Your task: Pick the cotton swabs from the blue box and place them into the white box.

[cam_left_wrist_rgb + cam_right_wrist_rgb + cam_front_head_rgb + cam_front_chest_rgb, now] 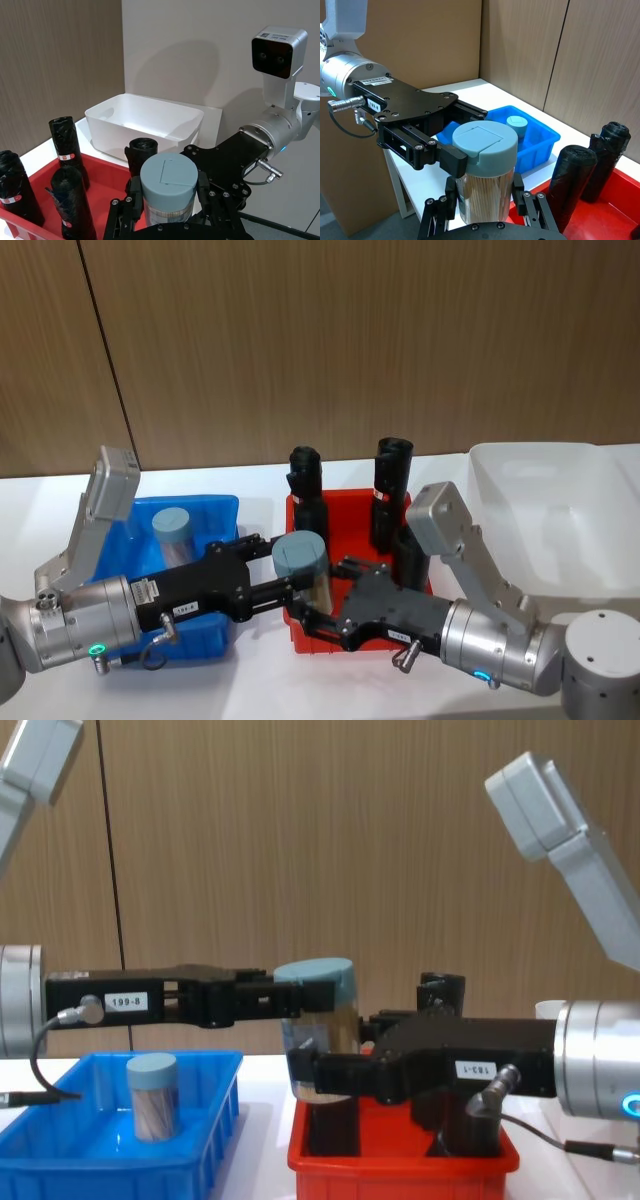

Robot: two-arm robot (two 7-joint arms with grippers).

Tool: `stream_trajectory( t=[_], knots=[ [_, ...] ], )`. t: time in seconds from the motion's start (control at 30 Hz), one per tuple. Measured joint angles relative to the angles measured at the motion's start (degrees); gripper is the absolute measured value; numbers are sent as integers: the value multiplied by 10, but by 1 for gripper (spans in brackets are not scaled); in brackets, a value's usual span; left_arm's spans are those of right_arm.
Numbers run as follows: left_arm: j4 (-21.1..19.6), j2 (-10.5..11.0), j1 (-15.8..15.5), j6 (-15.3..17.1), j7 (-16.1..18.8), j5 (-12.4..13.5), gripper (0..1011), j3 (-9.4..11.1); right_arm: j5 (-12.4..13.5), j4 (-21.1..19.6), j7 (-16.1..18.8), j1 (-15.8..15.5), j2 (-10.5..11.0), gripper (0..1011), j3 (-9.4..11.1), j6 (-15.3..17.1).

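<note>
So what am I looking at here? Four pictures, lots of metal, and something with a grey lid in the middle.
It is a robot with two arms, caught at one moment by four cameras: one on its head looking down, one on its chest looking across, one on each wrist. Each arm ends in black fingers. The left fingers grip a jar of cotton swabs near its lid; the right fingers grip it lower down, above the red box. On the white table stand a blue box holding a second jar, the red box with black rolls, and a white box.
</note>
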Motion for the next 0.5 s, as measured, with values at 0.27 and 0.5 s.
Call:
stream_trajectory(
  t=[0.27, 0.5],
  knots=[
    [0, 0, 0, 0, 0, 0, 699, 0, 5, 0, 0, 1, -1, 640, -4, -2],
    [0, 0, 0, 0, 0, 0, 898, 0, 10, -3, -1, 1, 1, 640, -5, -2]
  ],
)
